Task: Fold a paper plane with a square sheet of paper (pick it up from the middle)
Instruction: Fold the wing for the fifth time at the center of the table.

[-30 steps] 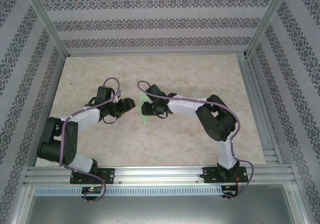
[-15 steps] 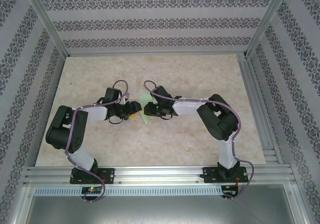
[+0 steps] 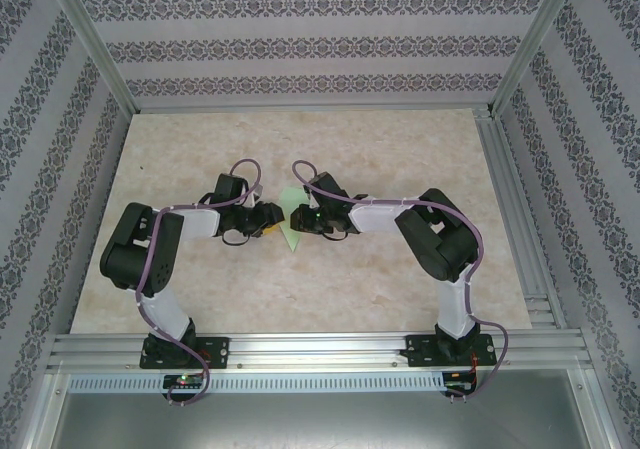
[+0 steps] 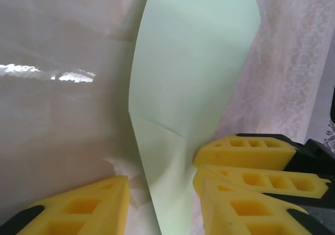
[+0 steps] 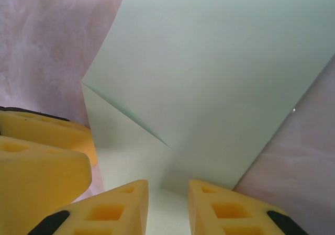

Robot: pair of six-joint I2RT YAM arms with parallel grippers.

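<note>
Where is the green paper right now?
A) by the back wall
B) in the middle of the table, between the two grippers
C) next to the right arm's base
B: the folded green paper lies mid-table, with the left gripper and the right gripper facing it from either side.

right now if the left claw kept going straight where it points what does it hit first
The green paper, which sits between its fingers. The right claw looks close behind the paper, though depth is unclear.
</note>
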